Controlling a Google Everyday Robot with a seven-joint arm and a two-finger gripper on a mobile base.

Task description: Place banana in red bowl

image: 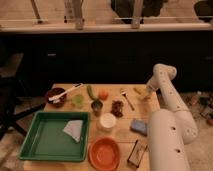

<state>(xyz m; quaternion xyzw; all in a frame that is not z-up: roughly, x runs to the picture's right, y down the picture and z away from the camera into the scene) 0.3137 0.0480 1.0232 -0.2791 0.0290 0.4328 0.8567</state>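
Observation:
The banana (138,90) is small and yellow and lies at the far right of the wooden table (120,145). My gripper (146,95) is at the end of the white arm, right at the banana's right end, low over the table. It does not hold the banana yet. The red bowl (104,152) is wide, orange-red and empty. It stands at the table's near edge, well left of and nearer than the gripper.
A green tray (35,145) with a folded cloth (73,129) fills the near left. Between banana and bowl are a white cup (107,121), blue sponge (138,126) and brown item (117,107); further left at the back are an orange (103,94), green vegetable (91,91) and maroon bowl (54,97).

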